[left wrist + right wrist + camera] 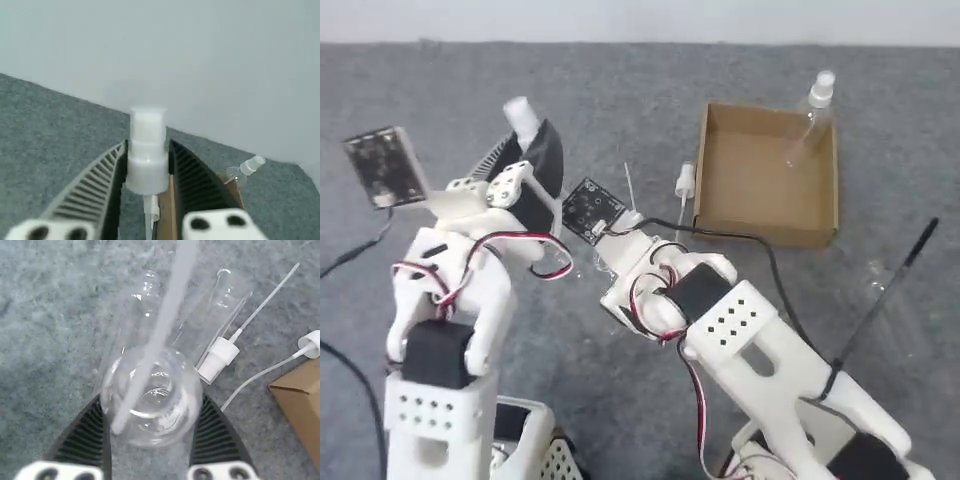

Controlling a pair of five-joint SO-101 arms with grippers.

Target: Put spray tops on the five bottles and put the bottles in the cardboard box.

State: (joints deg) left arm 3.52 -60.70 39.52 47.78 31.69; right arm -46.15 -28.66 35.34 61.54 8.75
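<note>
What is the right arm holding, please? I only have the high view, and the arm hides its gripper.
Observer: The right gripper is shut on a clear bottle, whose open mouth faces the wrist camera.
Operator: Thank you. Is anything going into that mouth yet?
Observer: A white dip tube crosses the mouth with its tip near the rim. I cannot tell whether it is inside.
Operator: And how does the left arm grip its part?
Observer: The left gripper is shut on the spray top at its wide collar, with the tube running down from it.
</note>
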